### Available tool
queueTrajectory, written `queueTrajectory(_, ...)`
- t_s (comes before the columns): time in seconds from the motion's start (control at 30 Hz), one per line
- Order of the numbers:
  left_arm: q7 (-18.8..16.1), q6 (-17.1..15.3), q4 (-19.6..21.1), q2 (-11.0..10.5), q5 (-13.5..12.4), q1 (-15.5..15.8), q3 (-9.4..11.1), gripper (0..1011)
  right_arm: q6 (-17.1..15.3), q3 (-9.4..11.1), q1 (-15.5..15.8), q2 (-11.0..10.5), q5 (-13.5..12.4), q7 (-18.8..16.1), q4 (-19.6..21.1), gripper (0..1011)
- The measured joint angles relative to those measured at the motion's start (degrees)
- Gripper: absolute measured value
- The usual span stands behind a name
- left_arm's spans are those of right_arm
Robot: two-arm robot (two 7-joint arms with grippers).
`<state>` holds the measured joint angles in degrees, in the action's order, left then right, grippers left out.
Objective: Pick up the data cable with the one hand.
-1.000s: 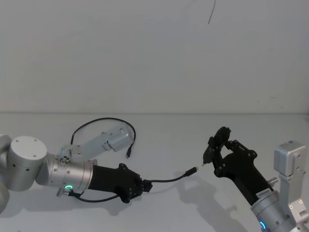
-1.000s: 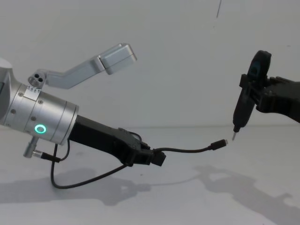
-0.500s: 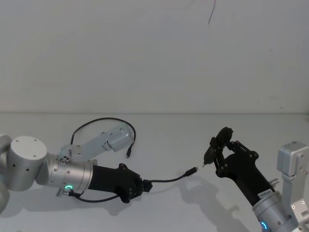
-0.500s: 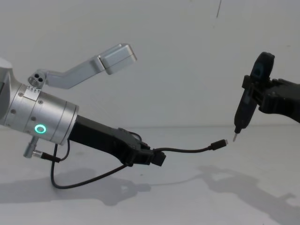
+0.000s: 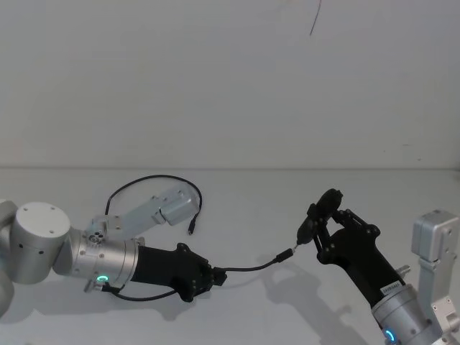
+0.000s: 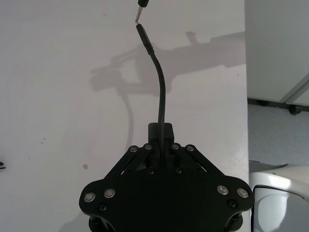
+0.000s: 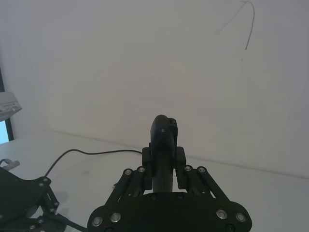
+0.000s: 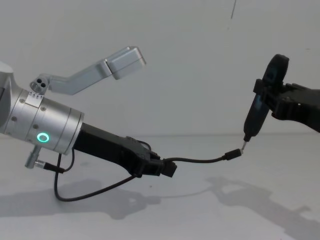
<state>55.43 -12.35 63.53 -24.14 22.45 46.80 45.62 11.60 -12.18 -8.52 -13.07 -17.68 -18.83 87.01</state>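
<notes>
My left gripper (image 5: 215,277) (image 8: 167,167) (image 6: 161,133), black with a silver wrist and a green ring, is shut on the data cable (image 5: 248,268) (image 8: 200,160) (image 6: 161,92) above the white table. A short length of cable sticks out rightward and ends in a small connector plug (image 5: 286,254) (image 8: 233,153) (image 6: 145,36). The rest loops behind the arm to its other end (image 5: 192,230). My right gripper (image 5: 325,226) (image 8: 270,92) (image 7: 163,157) is shut on a black pointed tool (image 5: 310,224) (image 8: 255,117). Its metal tip (image 8: 243,146) (image 6: 141,7) almost touches the plug.
A grey camera bracket (image 5: 162,208) (image 8: 107,67) juts from the left wrist, and another (image 5: 431,244) stands on the right wrist. The cable's loop (image 5: 144,183) lies on the table behind the left arm. A plain wall backs the table.
The right gripper has tilted and shifted left, bringing the tool's tip down close to the connector plug. The left gripper and cable have stayed still.
</notes>
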Motion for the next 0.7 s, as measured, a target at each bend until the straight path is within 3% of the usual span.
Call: queueTrajectory(0.7, 0.00, 0.00, 0.00, 0.00, 0.00, 0.00, 0.00, 41, -0.21, -0.44, 0.06, -0.02, -0.50, 0.24, 0.26, 263)
